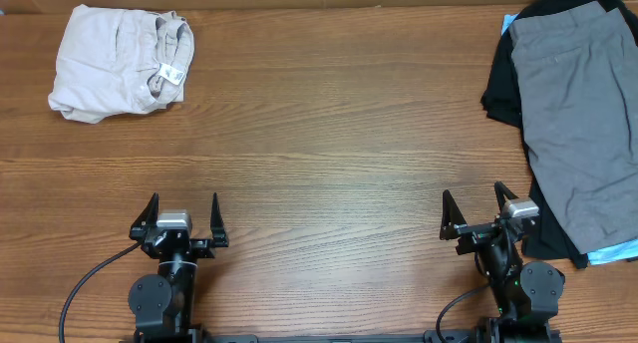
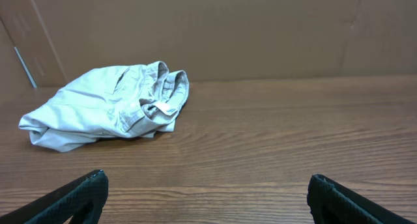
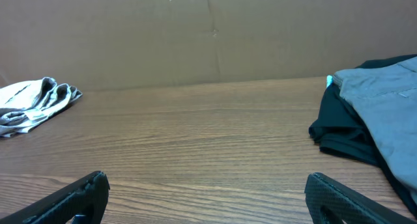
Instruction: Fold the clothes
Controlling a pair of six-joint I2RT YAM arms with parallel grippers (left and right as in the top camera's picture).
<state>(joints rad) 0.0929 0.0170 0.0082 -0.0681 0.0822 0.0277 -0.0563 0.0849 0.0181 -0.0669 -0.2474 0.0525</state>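
Mid-grey shorts lie spread at the right edge of the table, on top of a black T-shirt; both also show in the right wrist view, shorts over T-shirt. A cream garment with a white label lies bundled at the back left, also in the left wrist view. My left gripper is open and empty near the front edge. My right gripper is open and empty, just left of the shorts.
A light blue cloth edge shows under the pile at the front right. A brown cardboard wall stands behind the wooden table.
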